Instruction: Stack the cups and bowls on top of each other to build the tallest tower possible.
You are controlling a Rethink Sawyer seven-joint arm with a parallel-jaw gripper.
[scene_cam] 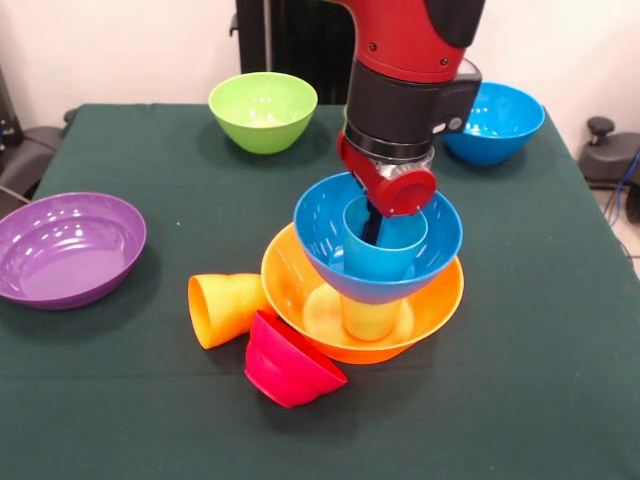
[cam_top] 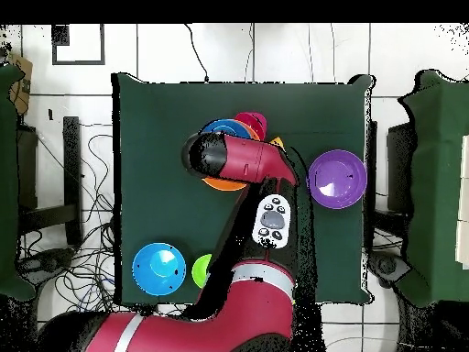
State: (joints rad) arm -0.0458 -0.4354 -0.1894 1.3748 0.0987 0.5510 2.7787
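A tower stands mid-table: a big orange bowl (scene_cam: pixel 440 300) holds an upright yellow cup (scene_cam: pixel 370 318), a blue bowl (scene_cam: pixel 320 235) sits on that cup, and a blue cup (scene_cam: pixel 395 255) stands inside the blue bowl. My gripper (scene_cam: pixel 375 230) reaches down into the blue cup's mouth; its tips are hidden in the cup. An orange cup (scene_cam: pixel 225 308) lies on its side left of the orange bowl. A small red bowl (scene_cam: pixel 290 362) leans tilted against the orange bowl's front. In the overhead view the arm covers most of the tower; the orange bowl's rim (cam_top: pixel 224 185) and red bowl (cam_top: pixel 249 123) show.
A wide purple bowl (scene_cam: pixel 65 248) (cam_top: pixel 337 179) sits at the left. A green bowl (scene_cam: pixel 263 110) (cam_top: pixel 201 270) and a second blue bowl (scene_cam: pixel 497 122) (cam_top: pixel 158 269) stand at the far side near the robot's base.
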